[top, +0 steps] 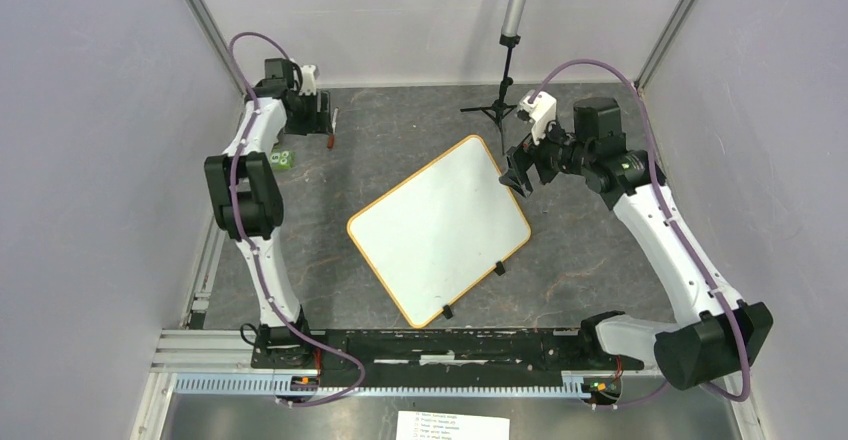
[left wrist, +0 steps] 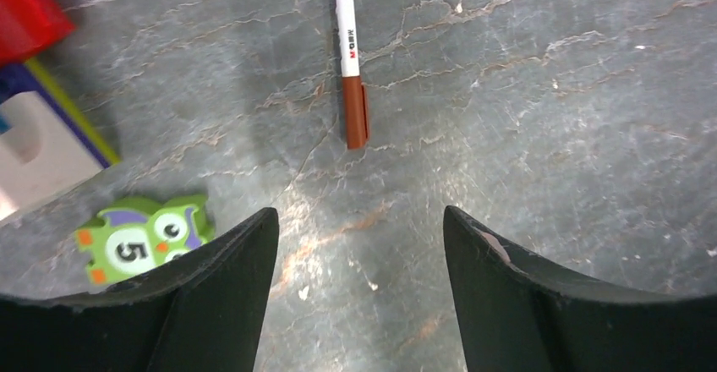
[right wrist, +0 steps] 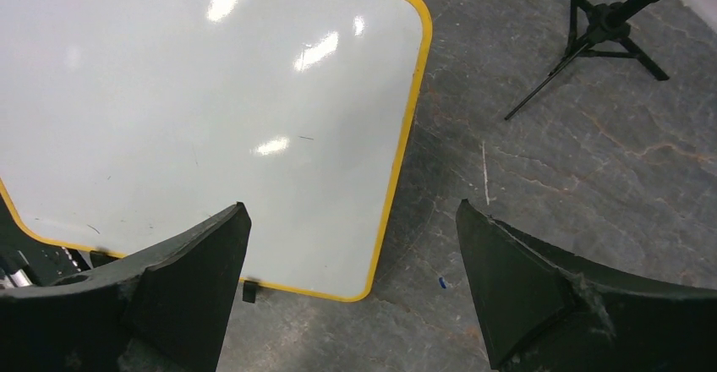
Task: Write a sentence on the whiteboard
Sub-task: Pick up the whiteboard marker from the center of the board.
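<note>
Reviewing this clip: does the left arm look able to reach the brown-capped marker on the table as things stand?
Probably yes. The marker lies on bare table just ahead of the left tool, whose jaws stand open and empty; the green owl piece sits off to the side.

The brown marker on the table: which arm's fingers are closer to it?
Left. The left fingers hover open just short of the marker. The right fingers are far off, above the whiteboard edge.
</note>
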Action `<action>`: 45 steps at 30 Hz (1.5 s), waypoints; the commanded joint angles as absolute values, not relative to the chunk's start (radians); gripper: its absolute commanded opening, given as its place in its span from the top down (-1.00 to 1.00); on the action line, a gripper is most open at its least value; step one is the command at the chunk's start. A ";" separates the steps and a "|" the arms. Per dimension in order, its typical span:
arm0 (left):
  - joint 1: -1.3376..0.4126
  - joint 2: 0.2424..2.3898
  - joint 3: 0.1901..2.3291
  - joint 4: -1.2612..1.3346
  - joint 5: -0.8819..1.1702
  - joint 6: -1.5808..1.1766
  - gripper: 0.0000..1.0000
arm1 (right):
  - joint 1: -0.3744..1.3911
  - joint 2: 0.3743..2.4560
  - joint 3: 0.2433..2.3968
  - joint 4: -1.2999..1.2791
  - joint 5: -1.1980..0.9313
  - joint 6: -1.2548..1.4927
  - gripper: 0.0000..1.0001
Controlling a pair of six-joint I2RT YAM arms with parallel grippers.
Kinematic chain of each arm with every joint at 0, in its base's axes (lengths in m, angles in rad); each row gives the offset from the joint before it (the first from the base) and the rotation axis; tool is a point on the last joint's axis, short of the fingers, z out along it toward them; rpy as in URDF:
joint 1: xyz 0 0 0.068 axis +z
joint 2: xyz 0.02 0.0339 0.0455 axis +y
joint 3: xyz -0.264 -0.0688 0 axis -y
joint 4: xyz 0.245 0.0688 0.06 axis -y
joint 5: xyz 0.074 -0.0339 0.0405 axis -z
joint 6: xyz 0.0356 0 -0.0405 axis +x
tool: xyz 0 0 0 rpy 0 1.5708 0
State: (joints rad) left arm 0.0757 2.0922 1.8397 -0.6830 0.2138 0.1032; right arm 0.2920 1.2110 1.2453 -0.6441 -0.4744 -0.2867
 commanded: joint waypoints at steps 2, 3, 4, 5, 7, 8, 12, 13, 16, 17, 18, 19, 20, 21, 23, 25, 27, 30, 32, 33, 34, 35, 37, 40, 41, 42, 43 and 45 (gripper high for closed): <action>0.042 2.185 1.946 -0.596 0.155 0.092 -0.48 | 0.284 1.228 1.216 -0.566 -0.526 -0.199 -0.96; 0.034 2.210 1.977 -0.596 0.138 0.096 -0.44 | 0.283 1.231 1.209 -0.555 -0.515 -0.180 -0.96; 0.029 2.241 2.003 -0.600 0.131 0.097 -0.39 | 0.284 1.233 1.202 -0.545 -0.502 -0.164 -0.96; 0.024 2.268 2.042 -0.607 0.128 0.096 -0.33 | 0.284 1.229 1.192 -0.532 -0.487 -0.149 -0.96; 0.015 2.329 2.106 -0.622 0.118 0.091 -0.24 | 0.284 1.216 1.171 -0.511 -0.477 -0.138 -0.96; 0.013 2.356 2.136 -0.626 0.115 0.091 -0.19 | 0.284 1.210 1.162 -0.505 -0.477 -0.139 -0.96; 0.012 2.440 2.224 -0.639 0.084 0.091 -0.10 | 0.284 1.195 1.160 -0.506 -0.475 -0.167 -0.96; -0.010 2.466 2.252 -0.650 0.084 0.087 -0.09 | 0.282 1.193 1.165 -0.508 -0.474 -0.174 -0.96; -0.021 2.515 2.302 -0.668 0.080 0.086 -0.04 | 0.284 1.182 1.164 -0.503 -0.483 -0.189 -0.96; -0.024 2.526 2.311 -0.673 0.068 0.090 -0.02 | 0.284 1.175 1.159 -0.491 -0.488 -0.184 -0.96; -0.026 2.537 2.321 -0.684 0.056 0.098 0.02 | 0.284 1.169 1.152 -0.485 -0.493 -0.184 -0.96; -0.027 2.545 2.324 -0.695 0.049 0.101 0.05 | 0.284 1.165 1.149 -0.483 -0.504 -0.189 -0.96; -0.026 2.550 2.323 -0.706 0.046 0.104 0.10 | 0.284 1.164 1.150 -0.484 -0.508 -0.190 -0.96; -0.026 2.555 2.319 -0.719 0.038 0.108 0.13 | 0.284 1.165 1.150 -0.487 -0.509 -0.189 -0.96; -0.025 2.559 2.305 -0.738 0.018 0.108 0.18 | 0.283 1.175 1.159 -0.496 -0.521 -0.186 -0.96; -0.022 2.555 2.286 -0.755 0.011 0.100 0.20 | 0.284 1.185 1.168 -0.502 -0.536 -0.187 -0.96; -0.017 2.542 2.257 -0.763 0.029 0.092 0.23 | 0.284 1.201 1.184 -0.518 -0.558 -0.195 -0.96; -0.015 2.502 2.196 -0.761 0.041 0.098 0.51 | 0.283 1.227 1.220 -0.541 -0.567 -0.205 -0.96; -0.015 2.462 2.154 -0.757 0.047 0.107 0.65 | 0.284 1.242 1.243 -0.553 -0.568 -0.209 -0.96; -0.015 2.446 2.141 -0.758 0.052 0.112 0.74 | 0.284 1.249 1.251 -0.556 -0.575 -0.207 -0.96; -0.015 2.425 2.129 -0.756 0.051 0.122 0.80 | 0.284 1.254 1.257 -0.556 -0.581 -0.204 -0.96; -0.013 2.406 2.128 -0.757 0.052 0.130 0.87 | 0.284 1.261 1.266 -0.552 -0.589 -0.196 -0.96; -0.006 2.365 2.145 -0.773 0.057 0.144 0.95 | 0.283 1.275 1.294 -0.558 -0.605 -0.186 -0.96; -0.002 2.286 2.187 -0.814 0.082 0.172 0.95 | 0.284 1.298 1.352 -0.565 -0.616 -0.135 -0.96; 0.013 2.248 2.197 -0.827 0.097 0.182 0.95 | 0.284 1.306 1.375 -0.568 -0.621 -0.118 -0.96; 0.030 2.204 2.200 -0.838 0.115 0.195 0.95 | 0.283 1.310 1.400 -0.579 -0.623 -0.119 -0.96; 0.034 2.163 2.194 -0.847 0.138 0.208 0.95 | 0.285 1.312 1.416 -0.583 -0.631 -0.128 -0.96; 0.035 2.051 2.161 -0.862 0.214 0.257 0.95 | 0.284 1.319 1.451 -0.607 -0.648 -0.163 -0.96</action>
